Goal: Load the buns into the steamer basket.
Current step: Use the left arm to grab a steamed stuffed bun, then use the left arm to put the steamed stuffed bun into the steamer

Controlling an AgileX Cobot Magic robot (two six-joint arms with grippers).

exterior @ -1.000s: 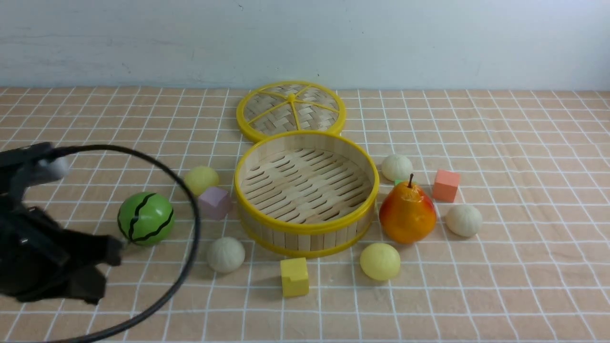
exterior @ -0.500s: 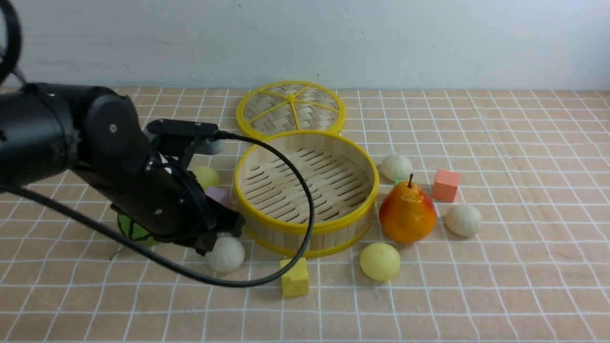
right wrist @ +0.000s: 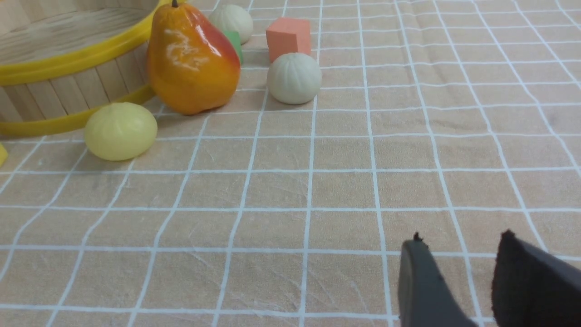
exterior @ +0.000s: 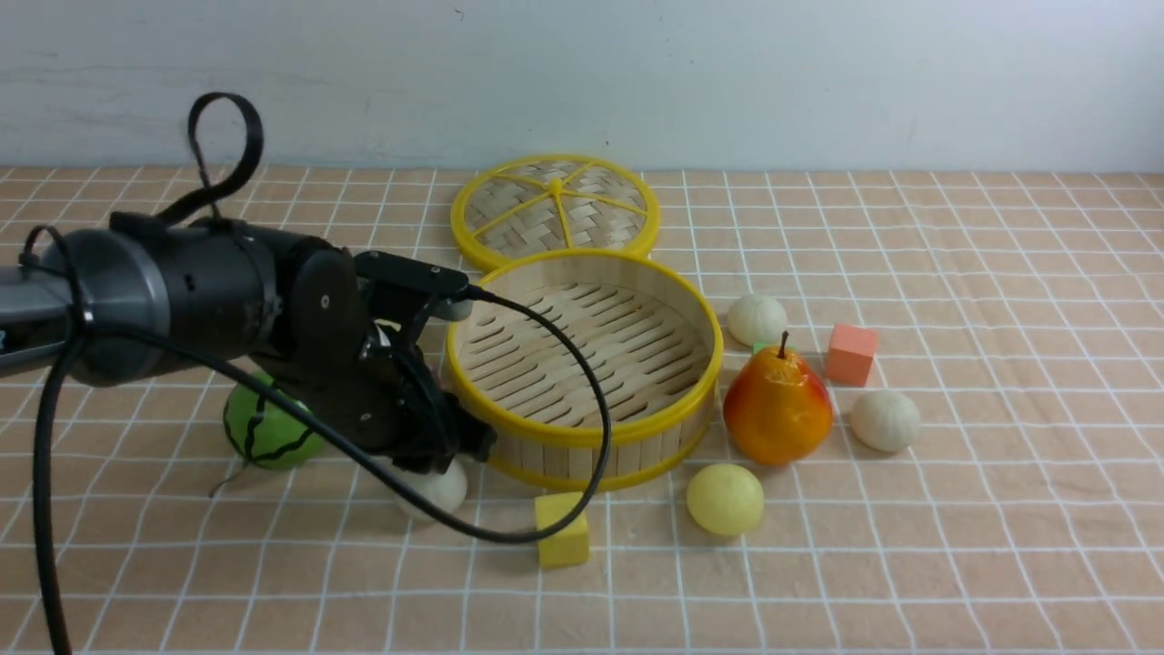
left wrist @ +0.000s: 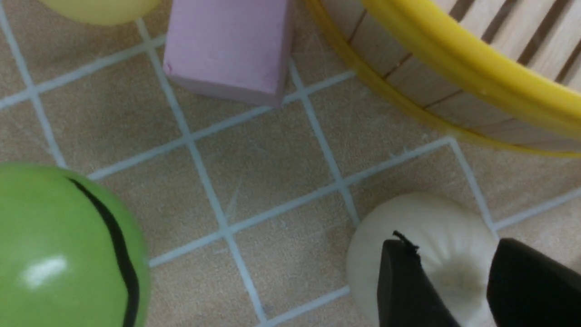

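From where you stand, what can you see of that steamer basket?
The steamer basket is round and deep, with upright pale slats that look like bamboo, yellow bands at top and bottom, and long slots across its wooden-looking floor. It sits level and open on the tiled-pattern surface, with nothing inside. From the front, the woven lid shows just behind it, and a black cable passes in front of it. I can't tell whether either touches it.
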